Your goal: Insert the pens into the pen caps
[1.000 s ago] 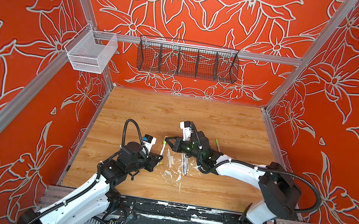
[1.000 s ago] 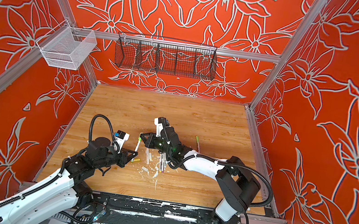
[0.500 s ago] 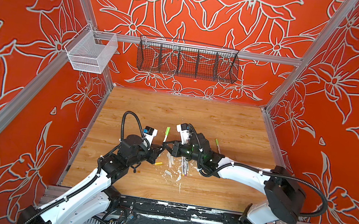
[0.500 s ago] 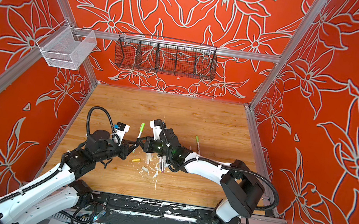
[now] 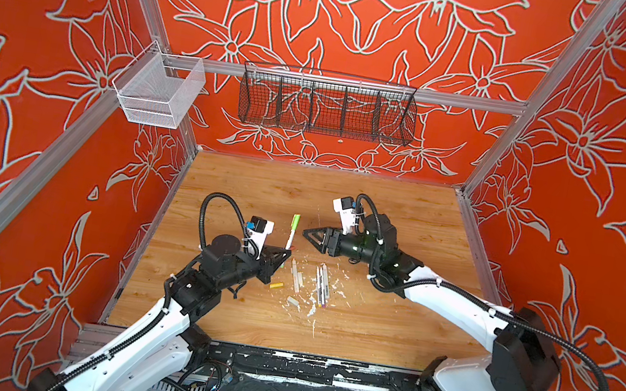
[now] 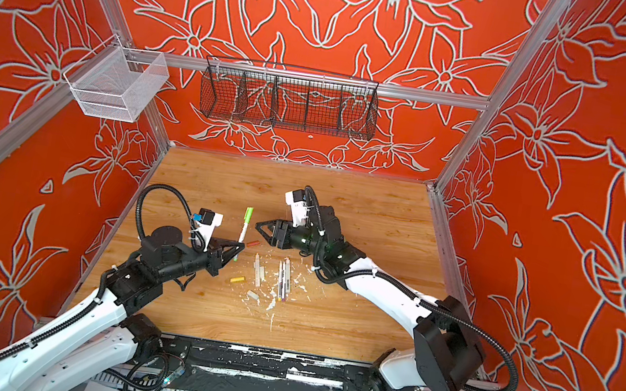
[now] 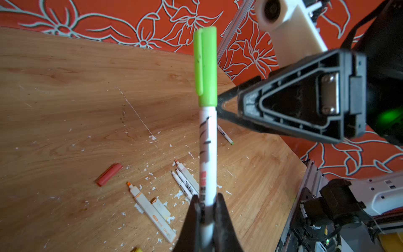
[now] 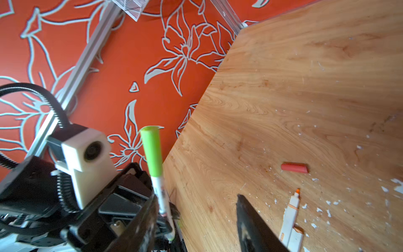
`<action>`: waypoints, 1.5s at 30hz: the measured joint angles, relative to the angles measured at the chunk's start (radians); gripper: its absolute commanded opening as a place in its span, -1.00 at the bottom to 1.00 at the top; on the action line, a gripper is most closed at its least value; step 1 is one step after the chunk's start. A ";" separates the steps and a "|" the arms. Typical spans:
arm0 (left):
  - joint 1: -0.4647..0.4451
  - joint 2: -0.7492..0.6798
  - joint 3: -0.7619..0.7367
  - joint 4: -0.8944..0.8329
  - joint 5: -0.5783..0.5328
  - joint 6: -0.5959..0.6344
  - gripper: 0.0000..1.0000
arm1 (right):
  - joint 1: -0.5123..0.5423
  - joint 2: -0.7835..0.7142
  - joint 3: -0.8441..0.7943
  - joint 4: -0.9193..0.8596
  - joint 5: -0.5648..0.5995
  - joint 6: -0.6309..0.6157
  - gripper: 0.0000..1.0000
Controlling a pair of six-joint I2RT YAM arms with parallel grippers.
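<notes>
Caps lie nearest us on the table (image 5: 384, 215): a grey cap (image 5: 292, 301) and, just beyond it toward the left arm, a yellow cap (image 5: 276, 285), both loose among white flecks. Next come the bare pens (image 5: 321, 286), several lying side by side, some with orange tips, none capped as far as we can tell. Beyond them the left gripper (image 7: 207, 203) pinches one pen (image 7: 208, 152) low on its barrel and holds it roughly upright, off the table. A green cap (image 7: 206, 65) sits on its upper end, and in the left wrist view its rim meets the white barrel with no gap that we can see. A red cap (image 6: 252, 244) lies flat between the two grippers. Farther on, the right gripper (image 5: 306, 234) hangs just beside the green cap's rim, apart from it, its jaws spread and nothing between them.

We judge this pen not yet done, so the step in hand is pressing the green cap home. We would close the right gripper and press on the cap's top straight along the pen, not sideways. The pen is gripped only near its lower end, and a knock near the top would lever it in the pinch. We would then lay the pen down apart from the bare ones, opening the left jaws only once it rests on the table. Next we would turn to a pen whose colour matches the red or yellow cap.
</notes>
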 measured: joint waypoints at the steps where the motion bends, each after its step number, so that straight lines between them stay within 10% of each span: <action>1: 0.000 0.002 0.000 0.001 0.007 0.000 -1.00 | -0.002 0.000 0.016 -0.004 -0.014 -0.004 0.19; 13: 0.000 0.018 -0.001 0.021 0.067 0.000 -1.00 | -0.032 0.095 0.152 -0.010 -0.109 -0.030 0.08; 34: -0.001 0.037 0.000 0.002 0.055 0.016 -1.00 | -0.014 0.127 0.113 0.048 -0.137 0.024 -1.00; 45: 0.000 0.156 0.111 -0.143 0.055 0.073 -1.00 | 0.032 0.127 0.045 0.097 -0.011 0.036 -1.00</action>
